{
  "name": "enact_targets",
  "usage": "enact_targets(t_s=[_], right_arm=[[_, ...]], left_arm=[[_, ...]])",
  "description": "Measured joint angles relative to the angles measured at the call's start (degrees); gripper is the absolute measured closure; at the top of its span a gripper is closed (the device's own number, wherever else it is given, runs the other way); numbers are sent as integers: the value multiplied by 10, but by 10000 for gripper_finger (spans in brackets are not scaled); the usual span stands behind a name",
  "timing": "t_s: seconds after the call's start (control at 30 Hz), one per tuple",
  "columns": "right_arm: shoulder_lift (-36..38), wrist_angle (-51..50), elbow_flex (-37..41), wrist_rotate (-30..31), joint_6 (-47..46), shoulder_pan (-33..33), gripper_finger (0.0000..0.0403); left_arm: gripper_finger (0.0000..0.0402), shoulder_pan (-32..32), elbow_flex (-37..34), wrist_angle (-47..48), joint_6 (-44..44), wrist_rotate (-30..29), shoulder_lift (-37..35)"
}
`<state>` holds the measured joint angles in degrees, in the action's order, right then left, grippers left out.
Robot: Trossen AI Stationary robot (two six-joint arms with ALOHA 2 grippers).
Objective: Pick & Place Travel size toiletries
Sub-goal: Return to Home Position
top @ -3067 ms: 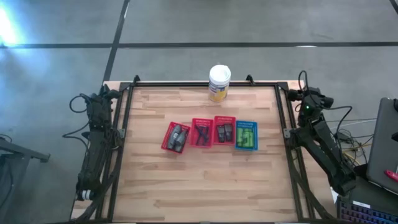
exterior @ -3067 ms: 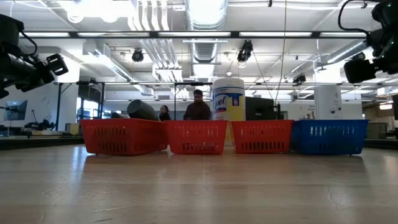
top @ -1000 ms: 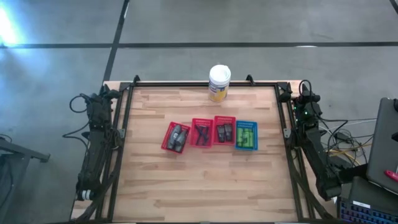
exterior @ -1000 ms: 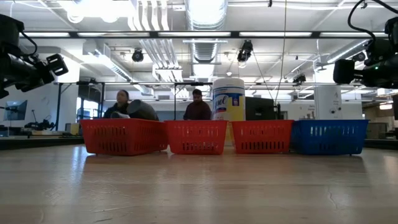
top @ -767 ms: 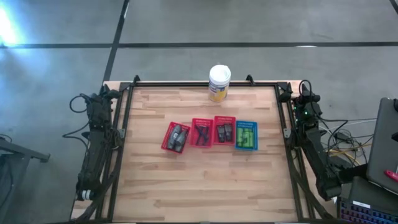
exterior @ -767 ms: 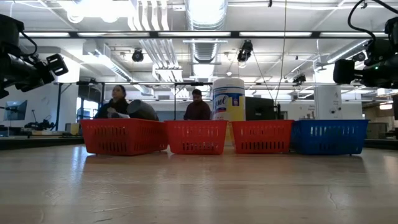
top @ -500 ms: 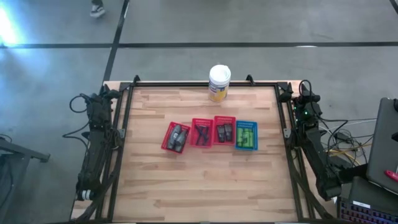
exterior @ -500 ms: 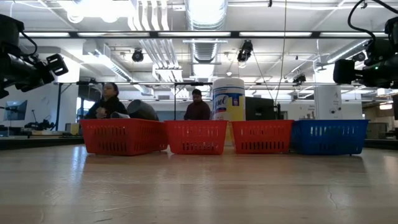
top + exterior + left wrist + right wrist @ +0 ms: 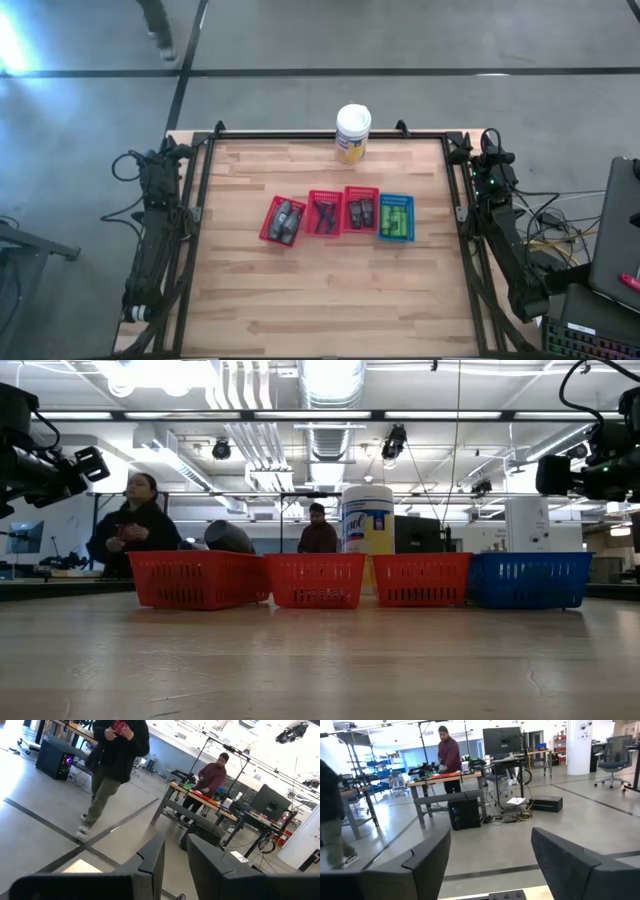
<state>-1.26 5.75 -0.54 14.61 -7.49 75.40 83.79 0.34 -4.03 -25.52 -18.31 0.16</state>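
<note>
The toiletries lie sorted in a row of four mesh baskets at mid-table. Grey tubes (image 9: 285, 219) fill the leftmost red basket, thin black razors (image 9: 323, 214) the second, flat dark packets (image 9: 359, 212) the third, and green tubes (image 9: 396, 217) the blue basket. My left gripper (image 9: 175, 865) is parked off the table's left edge, open by a narrow gap. My right gripper (image 9: 490, 865) is parked off the right edge, partly open. Both point past the far edge into the room, far from the baskets.
A white-lidded yellow canister (image 9: 353, 133) stands at the far edge, behind the baskets (image 9: 316, 580). Bare wood lies in front of and beside the row. A person (image 9: 130, 525) walks in the room beyond the table; another (image 9: 318, 535) stands at a bench.
My left arm and the baskets have kept still. My right arm has shifted sideways, and the person in the room beyond the far edge has moved, walking toward the left.
</note>
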Motion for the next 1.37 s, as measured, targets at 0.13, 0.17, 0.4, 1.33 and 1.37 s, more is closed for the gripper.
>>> enact_targets(t_s=[0.13, 0.17, 0.4, 1.33, 1.37], right_arm=[[0, 0, 0, 0, 0, 0, 140], [0, 0, 0, 0, 0, 0, 142], [0, 0, 0, 0, 0, 0, 162], [0, 0, 0, 0, 0, 0, 124], [0, 0, 0, 0, 0, 0, 121]], left_arm=[[314, 0, 0, 0, 0, 0, 0], [314, 0, 0, 0, 0, 0, 0], [314, 0, 0, 0, 0, 0, 0], [314, 0, 0, 0, 0, 0, 0], [314, 0, 0, 0, 0, 0, 0]])
